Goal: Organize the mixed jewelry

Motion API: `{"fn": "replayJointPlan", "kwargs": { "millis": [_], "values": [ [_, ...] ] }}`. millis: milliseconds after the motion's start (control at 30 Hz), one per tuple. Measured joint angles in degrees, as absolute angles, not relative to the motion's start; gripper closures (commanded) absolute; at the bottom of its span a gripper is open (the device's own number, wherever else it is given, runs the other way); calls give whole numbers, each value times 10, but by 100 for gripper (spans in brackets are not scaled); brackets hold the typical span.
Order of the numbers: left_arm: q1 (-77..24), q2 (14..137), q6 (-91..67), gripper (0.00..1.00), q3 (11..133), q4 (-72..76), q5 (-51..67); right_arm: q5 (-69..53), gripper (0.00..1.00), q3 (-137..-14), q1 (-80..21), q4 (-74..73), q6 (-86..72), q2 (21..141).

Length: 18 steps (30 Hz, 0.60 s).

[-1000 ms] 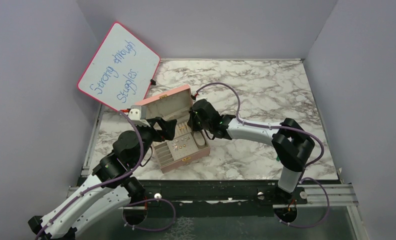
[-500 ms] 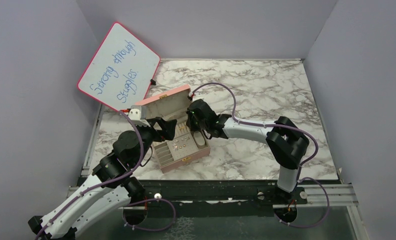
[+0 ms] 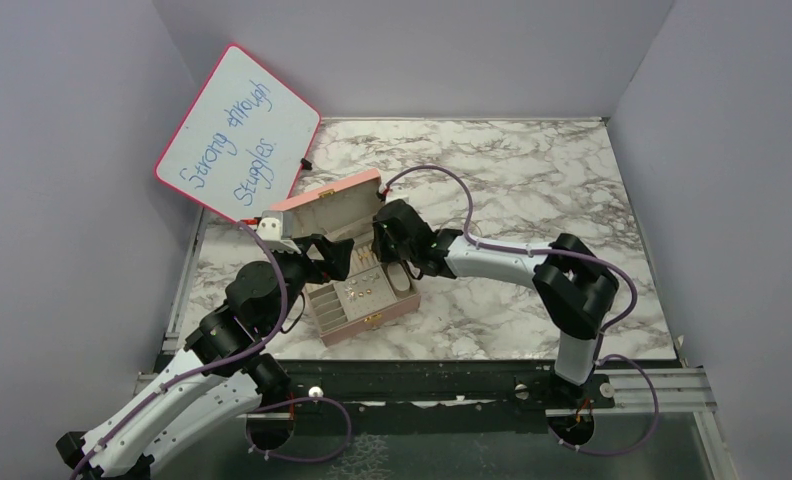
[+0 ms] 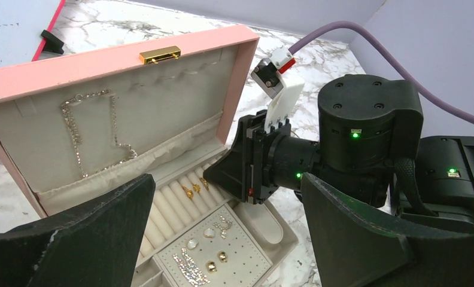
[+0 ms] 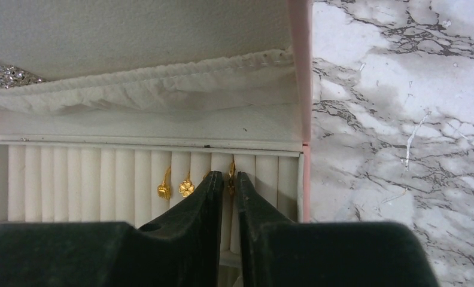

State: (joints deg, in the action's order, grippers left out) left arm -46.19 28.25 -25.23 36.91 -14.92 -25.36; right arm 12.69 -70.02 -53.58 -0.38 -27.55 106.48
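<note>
Placement of a gold ring (image 5: pixel 231 169): our right hand (image 5: pixel 228 179) has its fingers narrowly parted, tips in a slot of the cream ring rolls (image 5: pixel 91 179), with the ring between them. We cannot tell whether it is gripped or free. Two flower-shaped gold pieces (image 5: pixel 186 188) sit in slots just to the left, inside the pink box (image 5: pixel 300 72) on the marble bench (image 5: pixel 402 119). We judge the ring should be seated fully, the fingers parted only slightly, and the hand drawn straight back so that it misses the neighbouring pieces. Our left hand (image 3: pixel 334 255) hangs wide open beside the box, holding nothing. The whiteboard (image 3: pixel 237 130) reads "Strong through Stuggles" in blue marker. No brand is legible.
</note>
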Motion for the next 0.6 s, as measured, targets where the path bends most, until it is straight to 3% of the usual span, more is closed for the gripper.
{"fn": "replayJointPlan", "kwargs": {
  "millis": [400,600],
  "values": [
    [-462,285,-252,7,369,-149,-254,134,76,-700,-536,-44,-283,1014],
    [-462,285,-251,7,369,-149,-254,131,71,-700,-536,-47,-278,1014]
  ]
}}
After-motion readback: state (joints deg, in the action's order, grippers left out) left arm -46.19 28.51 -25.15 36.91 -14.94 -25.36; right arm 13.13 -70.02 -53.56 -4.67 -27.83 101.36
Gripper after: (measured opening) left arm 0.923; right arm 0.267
